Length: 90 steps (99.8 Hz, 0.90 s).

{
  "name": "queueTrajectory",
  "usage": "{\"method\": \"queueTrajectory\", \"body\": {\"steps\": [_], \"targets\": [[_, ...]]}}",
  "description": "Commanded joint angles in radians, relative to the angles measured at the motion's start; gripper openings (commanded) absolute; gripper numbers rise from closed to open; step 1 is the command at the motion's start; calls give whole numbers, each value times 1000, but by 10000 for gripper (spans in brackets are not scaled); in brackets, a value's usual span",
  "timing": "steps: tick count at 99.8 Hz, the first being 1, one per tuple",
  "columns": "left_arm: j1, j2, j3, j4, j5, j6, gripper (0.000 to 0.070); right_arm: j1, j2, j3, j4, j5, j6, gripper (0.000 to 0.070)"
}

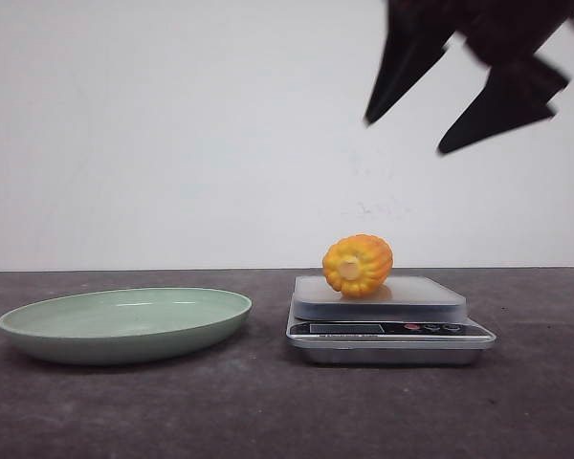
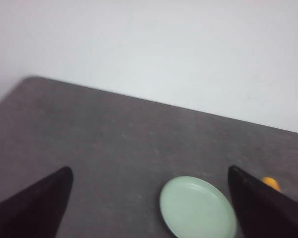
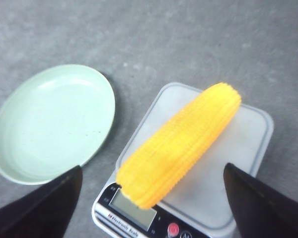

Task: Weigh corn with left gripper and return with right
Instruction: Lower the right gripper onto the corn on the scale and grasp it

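Near to far: green plate (image 1: 124, 323) left on table (image 1: 268, 411), corn (image 1: 358, 265) lying on scale (image 1: 387, 316) to its right, looks rigid, light, roll-prone, grip mid-cob across; right end effector (image 1: 411, 134) wide above; left end effector (image 2: 149, 198) wide, empty.

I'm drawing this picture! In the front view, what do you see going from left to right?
green plate → corn, sitting on the scale → right gripper, open, up in the air to the right.
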Motion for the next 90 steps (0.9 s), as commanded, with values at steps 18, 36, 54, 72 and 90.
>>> {"method": "queueTrajectory", "body": {"steps": [18,36,54,72,90], "targets": [[119,-80,-152,-31,172,-43,580,26,180,19,105,64,45,578],[195,-101,-244,-30,203,-28,580,26,273,48,137,94,61,581],[201,-102,-269,-24,203,-16,580,26,364,115,123,103,71,569],[201,-102,-269,-24,203,8,580,30,404,129,93,103,112,360],[201,-102,-269,-23,202,14,580,31,412,129,76,103,124,17]]}}
